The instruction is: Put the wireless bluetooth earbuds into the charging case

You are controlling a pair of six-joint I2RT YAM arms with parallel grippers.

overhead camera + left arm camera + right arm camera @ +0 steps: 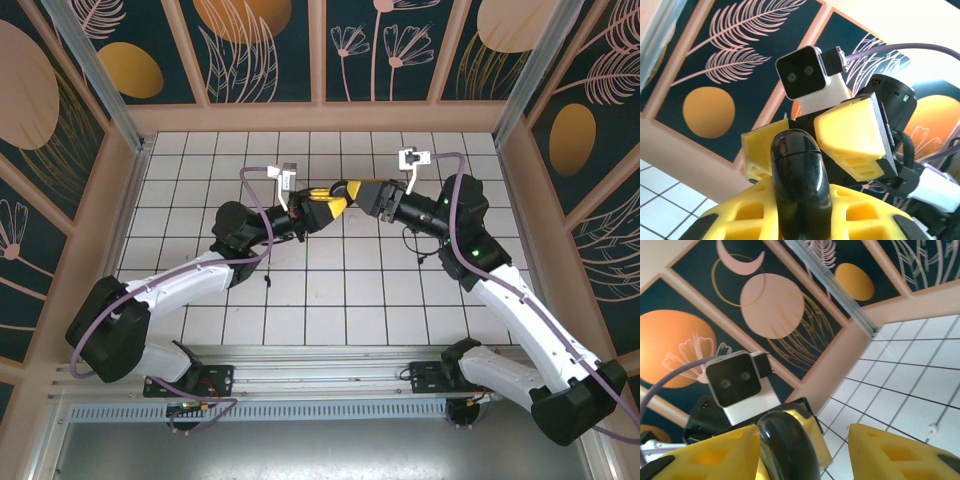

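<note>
- One whitish earbud [935, 428] lies loose on a white tile of the table [400, 295], well apart from both claws.
- A tiny black earbud [267, 282] lies on the table just beside the left arm's forearm; it is too small to show detail.
- The charging case [799, 180], glossy black and rounded with a seam across it, is up in the air above the middle of the table, not resting on it.
- The left claw [800, 220] grips the case between its yellow fingers [740, 220], closed snugly on its sides.
- The right claw [807, 440] faces the left one tip to tip. Its fingers stand wide around the case's end: the case [785, 450] is against one finger, and a gap showing tiles separates it from the other finger [890, 452].
- From above, the left claw [322, 205] and right claw [352, 190] meet over the far half of the table, both arms reaching inward.
- Dark painted wall panels [265, 50] with leaves and orange discs enclose the table.
</note>
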